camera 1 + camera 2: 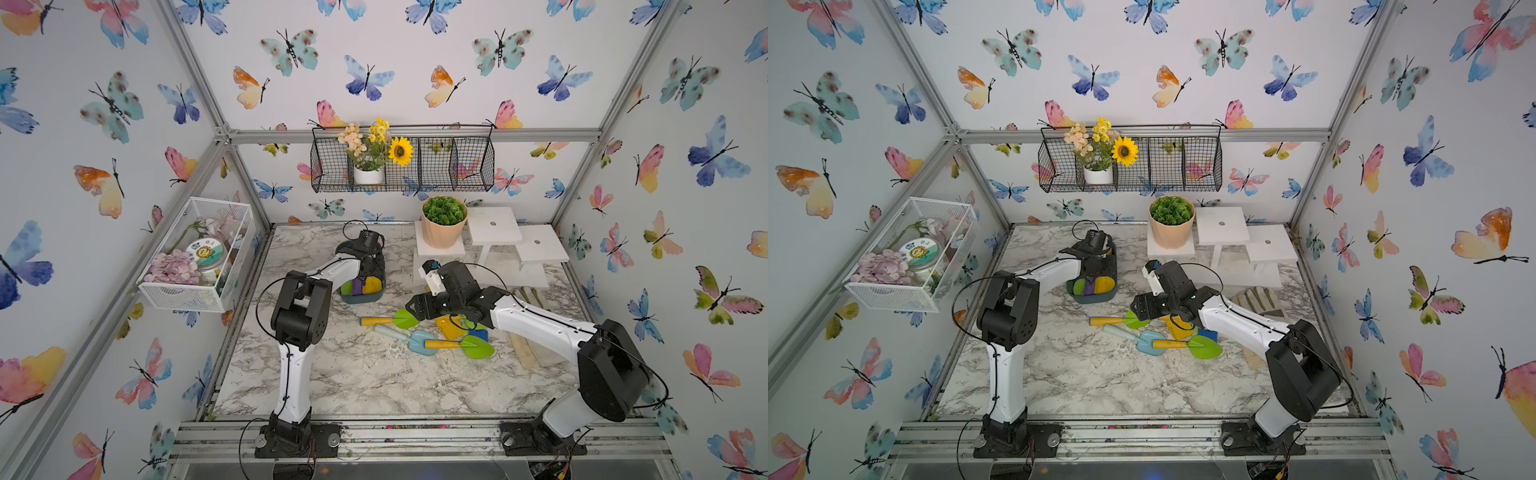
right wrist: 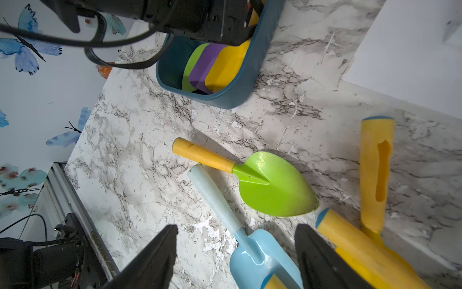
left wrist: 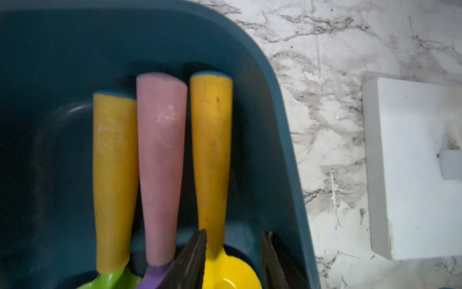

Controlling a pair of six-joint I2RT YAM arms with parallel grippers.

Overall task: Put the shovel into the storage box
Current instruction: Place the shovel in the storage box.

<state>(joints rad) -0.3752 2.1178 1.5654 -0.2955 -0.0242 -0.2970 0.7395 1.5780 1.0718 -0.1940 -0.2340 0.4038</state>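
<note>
Here the left gripper (image 3: 235,232) stands narrowly parted inside the storage box (image 3: 262,150), with the yellow shovel (image 3: 211,150) lying loose between its jaws. The right gripper (image 2: 236,226) gapes wide above a light-blue shovel (image 2: 215,197).

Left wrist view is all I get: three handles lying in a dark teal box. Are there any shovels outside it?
Observer: Yes, several lie on the marble table, among them a green-bladed shovel and a light blue shovel.
Operator: What is the other arm doing?
Observer: The right gripper hangs open over that pile, right above the light blue shovel.
Operator: Anything growing in there?
Observer: A potted green plant stands on a white stand at the back.
</note>
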